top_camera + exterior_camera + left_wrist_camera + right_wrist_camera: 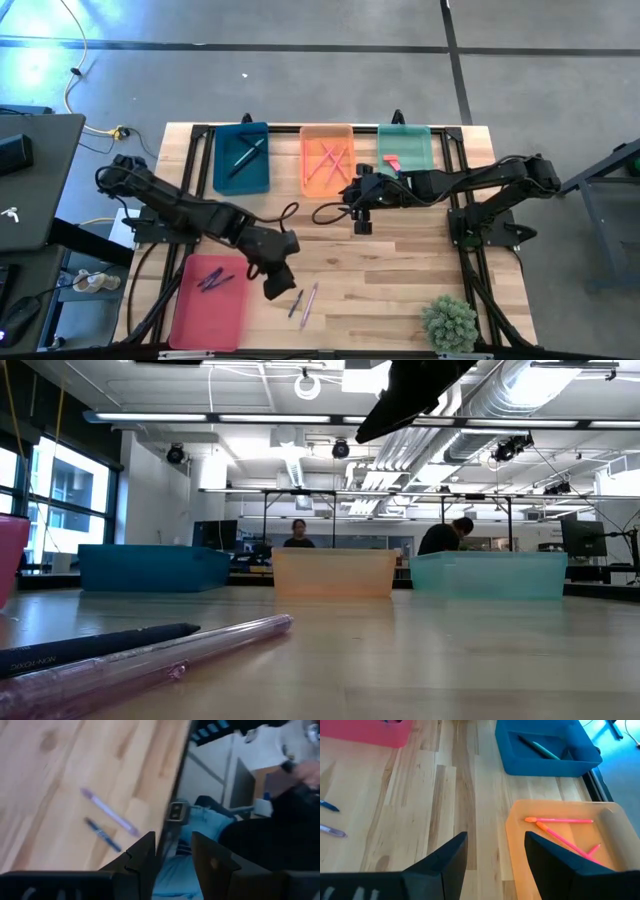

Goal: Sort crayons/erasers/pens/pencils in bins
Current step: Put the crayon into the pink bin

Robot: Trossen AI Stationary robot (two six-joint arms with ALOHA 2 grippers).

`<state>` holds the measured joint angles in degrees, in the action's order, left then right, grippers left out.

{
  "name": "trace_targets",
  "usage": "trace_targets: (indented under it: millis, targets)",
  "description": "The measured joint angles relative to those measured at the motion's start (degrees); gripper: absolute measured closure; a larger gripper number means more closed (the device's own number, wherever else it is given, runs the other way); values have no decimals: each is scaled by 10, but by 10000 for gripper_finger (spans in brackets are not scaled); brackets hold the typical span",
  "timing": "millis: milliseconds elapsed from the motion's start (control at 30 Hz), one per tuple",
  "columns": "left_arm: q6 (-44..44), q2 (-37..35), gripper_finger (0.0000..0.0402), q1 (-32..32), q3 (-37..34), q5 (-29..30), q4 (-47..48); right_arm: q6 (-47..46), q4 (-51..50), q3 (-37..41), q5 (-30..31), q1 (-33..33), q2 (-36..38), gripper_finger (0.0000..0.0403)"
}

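A: Left end effector (279, 287) sits over the counter (400, 270), just beside the two loose pens and between them and the pink-red bin (210, 300). Left wrist view: fingers (142, 857) parted to a narrow gap, nothing between them.

B: Which pens?

A: Dark blue pen (294, 304) and clear pink-purple pen (308, 305), side by side on the counter, well apart from the row of three bins at the far edge.

B: Right arm?

A: Right end effector (361, 216) hangs just beside the orange bin (327, 160), fingers partly open, empty. Waiting, I'd say.

B: Bins?

A: Teal-blue bin (241, 158) has pens, orange bin has pink sticks, mint-green bin (405, 152) has a red eraser (391, 162), pink-red bin has dark pens.

B: Step?

A: Looks like lining up a pick on one of the two pens. Next move needs the fingers straddling a single pen across its width, not both. They lie close, so snagging the neighbour is the risk.
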<state>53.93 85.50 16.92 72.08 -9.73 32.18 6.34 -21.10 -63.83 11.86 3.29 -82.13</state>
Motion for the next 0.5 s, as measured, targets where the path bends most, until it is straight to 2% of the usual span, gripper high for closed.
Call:
trace_targets:
  millis: [200,500]
  targets:
    - [-31,-1,289,18,53,56,17,0,0,0,0,0,0,213]
    - [-16,4,289,50,58,165,75,0,0,0,0,0,0,213]
